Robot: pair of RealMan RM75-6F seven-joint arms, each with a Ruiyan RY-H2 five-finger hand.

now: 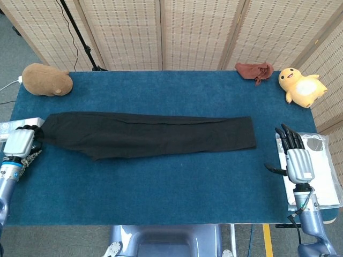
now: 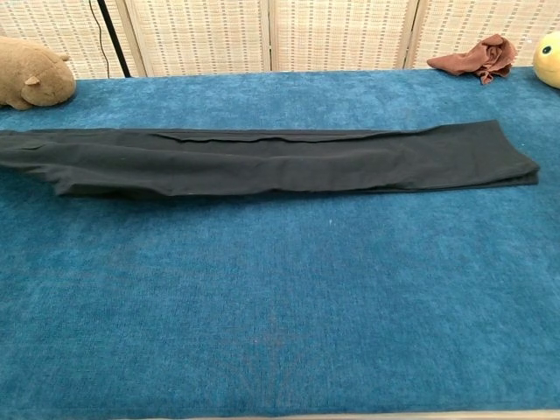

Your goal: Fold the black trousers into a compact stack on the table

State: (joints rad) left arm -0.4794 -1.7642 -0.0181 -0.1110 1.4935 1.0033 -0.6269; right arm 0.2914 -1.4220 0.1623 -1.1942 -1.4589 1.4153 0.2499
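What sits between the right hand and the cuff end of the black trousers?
Nothing: in the head view only bare blue table separates the right hand from the black trousers.

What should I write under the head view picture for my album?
Left robot hand grips black trousers stretched across the blue table.

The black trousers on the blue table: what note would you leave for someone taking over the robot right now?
Left hand: grips the waist end of the long black fabric trousers at the table's left edge.
Right hand: open, holding nothing, hovering above the white packet at the table's right end.
Trousers: stretched flat lengthwise across the blue carpeted table.
Done: garment laid out straight.
Left: every fold into a compact stack.
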